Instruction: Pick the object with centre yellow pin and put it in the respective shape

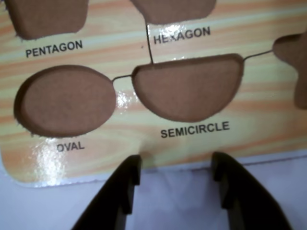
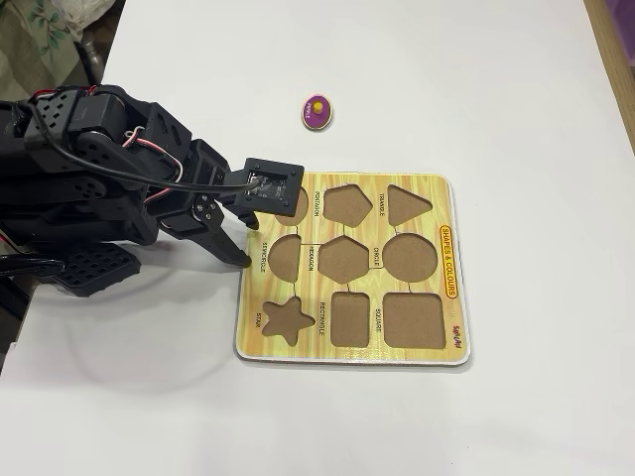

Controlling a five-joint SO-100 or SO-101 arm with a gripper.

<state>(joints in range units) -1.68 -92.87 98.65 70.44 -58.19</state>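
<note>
Your claw point(image 1: 176, 184) fills the bottom of the wrist view, its two dark fingers standing apart with nothing between them, only bare white desk point(image 1: 38, 206) showing through the gap. It hangs just off the near edge of the yellow board point(image 1: 268, 124), pointing at the half-round cutout marked SEMICIRCLE point(image 1: 189, 88); the oval cutout point(image 1: 64, 100) sits off to the left in that view, empty and brown-floored.

From the fixed view you can see why nothing is gripped: the purple oval piece point(image 2: 317, 111), with its small yellow knob, lies alone on the desk beyond the top edge of the board point(image 2: 456, 337), well apart from the claw point(image 2: 241, 248). It rests flat, knob up, so the knob is probably the handiest thing to pinch.

I would judge the task as not yet started in earnest. You will likely need to swing the arm away from the board toward the piece, keeping the fingers spread as they are, then lower over the knob. The oval cutout lies partly under the wrist camera housing point(image 2: 273, 185) in the fixed view, so lean on the wrist view when lining up the drop.
</note>
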